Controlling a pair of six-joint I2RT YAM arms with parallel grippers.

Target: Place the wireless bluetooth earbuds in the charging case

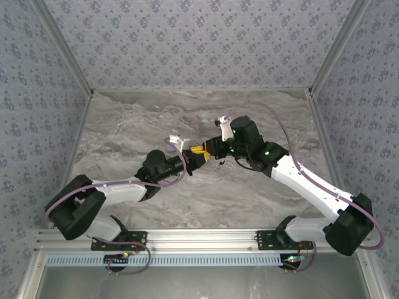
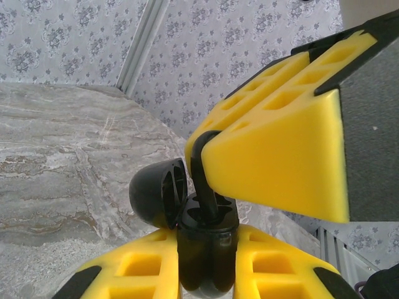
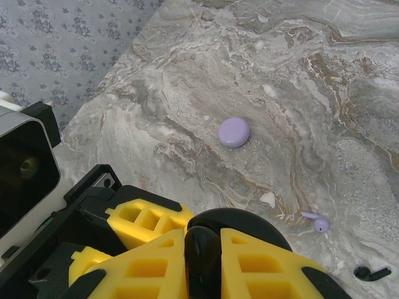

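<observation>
My left gripper (image 2: 207, 252) is shut on an upright black charging case (image 2: 209, 218), whose lid (image 2: 153, 190) hangs open to the left. My right gripper (image 3: 207, 258) is shut on a black earbud (image 3: 209, 246) directly above the case. In the left wrist view the earbud's stem (image 2: 204, 177) reaches down into a slot in the case top, beneath a yellow right finger (image 2: 280, 162). Both grippers meet over mid-table in the top view, left gripper (image 1: 189, 157) and right gripper (image 1: 209, 149). A second black earbud (image 3: 372, 273) and a lilac earbud (image 3: 318, 222) lie loose on the table.
A closed lilac case (image 3: 234, 132) rests on the marble table (image 3: 312, 75), beyond the grippers. Patterned walls enclose the table on the left, back and right (image 1: 199, 43). The aluminium rail with the arm bases runs along the near edge (image 1: 199, 237).
</observation>
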